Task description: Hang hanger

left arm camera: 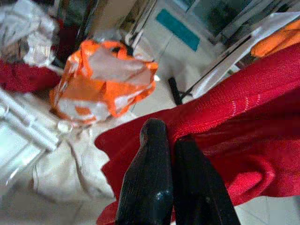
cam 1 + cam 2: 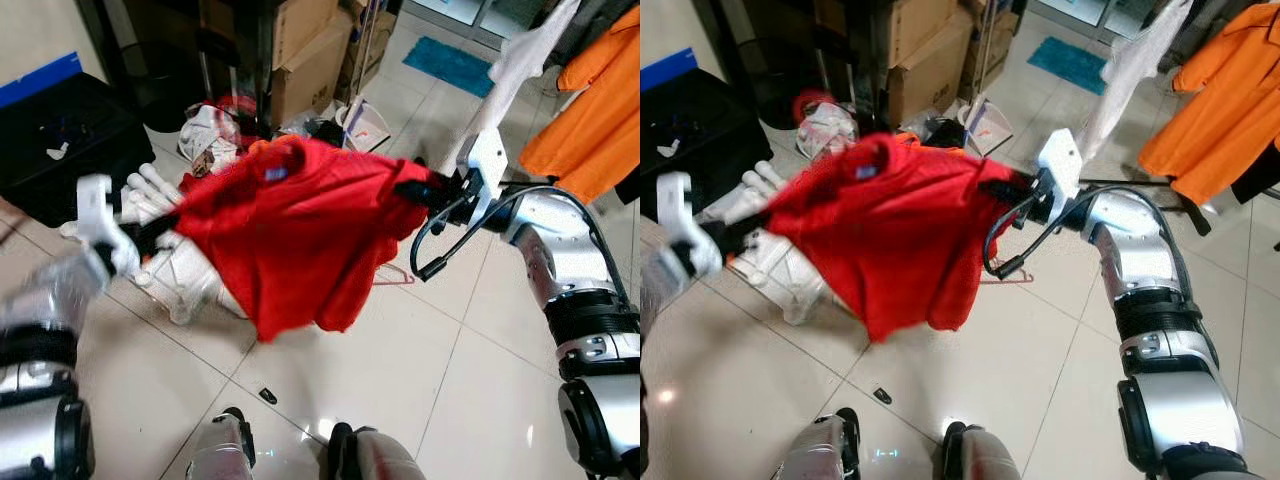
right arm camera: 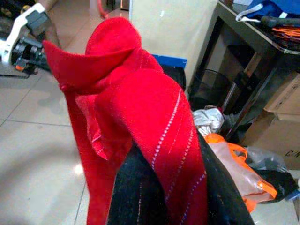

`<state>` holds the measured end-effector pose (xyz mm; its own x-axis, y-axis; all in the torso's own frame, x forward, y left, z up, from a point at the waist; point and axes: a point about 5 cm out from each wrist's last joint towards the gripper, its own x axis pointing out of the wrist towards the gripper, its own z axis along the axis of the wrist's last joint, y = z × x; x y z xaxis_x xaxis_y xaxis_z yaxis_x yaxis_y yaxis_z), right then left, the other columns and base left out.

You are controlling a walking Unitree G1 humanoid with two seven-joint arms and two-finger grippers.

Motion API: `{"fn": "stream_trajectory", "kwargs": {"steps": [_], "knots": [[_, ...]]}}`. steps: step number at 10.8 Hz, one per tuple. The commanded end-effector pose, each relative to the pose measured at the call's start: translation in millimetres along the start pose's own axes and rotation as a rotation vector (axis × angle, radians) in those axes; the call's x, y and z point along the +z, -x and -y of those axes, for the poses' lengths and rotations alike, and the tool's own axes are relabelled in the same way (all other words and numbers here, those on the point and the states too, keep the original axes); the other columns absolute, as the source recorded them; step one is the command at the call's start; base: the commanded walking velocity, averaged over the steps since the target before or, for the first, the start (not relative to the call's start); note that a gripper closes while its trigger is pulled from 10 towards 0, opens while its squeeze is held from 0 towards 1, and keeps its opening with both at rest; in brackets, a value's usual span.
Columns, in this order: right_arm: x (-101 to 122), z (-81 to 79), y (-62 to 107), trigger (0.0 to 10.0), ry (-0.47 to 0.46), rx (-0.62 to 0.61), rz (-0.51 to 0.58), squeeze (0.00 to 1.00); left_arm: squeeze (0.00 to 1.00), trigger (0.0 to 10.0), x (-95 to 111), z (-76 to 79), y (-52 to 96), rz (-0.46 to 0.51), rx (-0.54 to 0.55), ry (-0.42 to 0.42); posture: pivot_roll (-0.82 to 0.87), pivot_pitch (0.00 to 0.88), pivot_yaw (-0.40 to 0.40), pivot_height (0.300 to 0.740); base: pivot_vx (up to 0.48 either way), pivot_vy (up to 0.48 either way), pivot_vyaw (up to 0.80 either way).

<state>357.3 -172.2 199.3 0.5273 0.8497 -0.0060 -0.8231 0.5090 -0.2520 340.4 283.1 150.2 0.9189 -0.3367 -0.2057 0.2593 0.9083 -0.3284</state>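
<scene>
Shirt (image 2: pixel 290 230) btwn both pincers, stretched.

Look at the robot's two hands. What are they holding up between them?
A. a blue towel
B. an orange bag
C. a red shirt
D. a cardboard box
C. The left hand and the right hand each pinch an end of the red shirt, which hangs spread between them above the tiled floor.
</scene>
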Motion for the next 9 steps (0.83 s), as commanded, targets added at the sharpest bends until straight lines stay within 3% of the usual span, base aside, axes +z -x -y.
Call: {"fn": "stream_trajectory", "kwargs": {"steps": [1,4,6,7,9], "knots": [[3.0,4.9,10.4,0.0,0.027,-0.035,0.009,0.0,0.0,0.0,6.2,2.7,-0.8,0.002,0.008,-0.018,0.0,0.205,-0.118,0.74,0.0,0.0,0.0],[-11.9,-7.4,8.5,0.0,0.015,0.004,-0.047,0.0,0.0,0.0,74.9,38.1,0.4,0.152,-0.07,-0.161,0.0,0.207,-0.105,0.74,0.0,0.0,0.0],[-14.8,-11.5,6.2,0.0,0.023,0.021,-0.055,0.0,0.0,0.0,98.5,56.4,-1.0,0.211,-0.11,-0.209,0.0,0.212,-0.102,0.74,0.0,0.0,0.0],[-16.1,-12.9,5.7,0.0,0.013,0.015,-0.051,0.0,0.0,0.0,97.1,59.7,-2.4,0.197,-0.122,-0.205,0.01,0.21,-0.093,0.74,0.0,0.0,0.0],[-12.2,-14.6,-0.9,0.0,-0.028,0.001,0.005,0.0,0.0,0.0,71.8,65.7,-18.0,0.127,-0.131,-0.143,0.01,0.211,-0.089,0.74,0.0,0.0,0.0]]}}
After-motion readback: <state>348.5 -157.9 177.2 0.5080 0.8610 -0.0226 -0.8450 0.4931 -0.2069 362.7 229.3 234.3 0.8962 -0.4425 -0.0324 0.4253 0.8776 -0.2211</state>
